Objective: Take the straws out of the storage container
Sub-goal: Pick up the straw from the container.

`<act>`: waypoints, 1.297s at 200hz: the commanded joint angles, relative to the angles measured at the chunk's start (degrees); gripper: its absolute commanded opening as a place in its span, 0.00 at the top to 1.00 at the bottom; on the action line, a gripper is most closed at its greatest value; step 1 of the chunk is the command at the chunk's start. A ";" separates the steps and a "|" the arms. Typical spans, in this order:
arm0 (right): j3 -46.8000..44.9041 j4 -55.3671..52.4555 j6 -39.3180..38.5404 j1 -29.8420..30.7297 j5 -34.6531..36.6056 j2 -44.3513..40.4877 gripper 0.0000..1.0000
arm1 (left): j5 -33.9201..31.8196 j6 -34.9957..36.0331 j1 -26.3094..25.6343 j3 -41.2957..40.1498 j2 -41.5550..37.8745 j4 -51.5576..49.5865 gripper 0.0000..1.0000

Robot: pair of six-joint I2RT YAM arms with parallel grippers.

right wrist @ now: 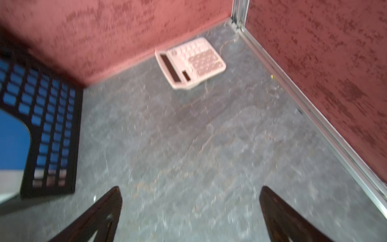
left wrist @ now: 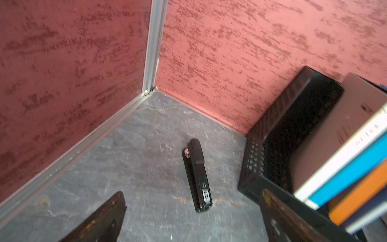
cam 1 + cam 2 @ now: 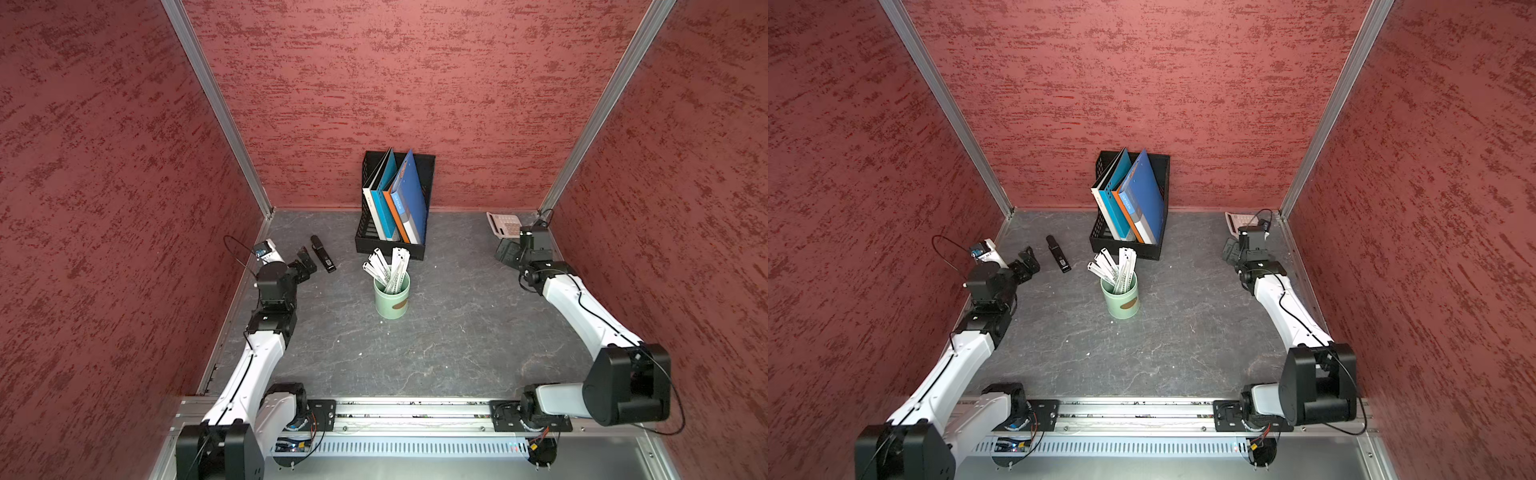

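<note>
Between my left gripper [image 3: 306,259] and right gripper [image 3: 508,250], well apart from both, the straws [image 3: 388,266] overtop their cup [image 3: 392,299], tops free for pinching; my jaws gape empty.

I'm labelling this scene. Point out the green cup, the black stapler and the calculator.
green cup [image 3: 387,297]: in a top view, on its side wall.
black stapler [image 2: 198,174]: left wrist view, middle of its body.
calculator [image 1: 189,62]: right wrist view, on its keypad face.

3 red mottled walls [image 3: 415,83], aluminium corner posts [image 3: 216,108], grey marbled floor [image 3: 457,332].
</note>
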 commanded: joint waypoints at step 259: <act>18.12 -2.39 8.32 53.15 3.32 11.10 0.59 | -4.76 -5.78 -1.46 -12.88 -8.41 2.05 0.01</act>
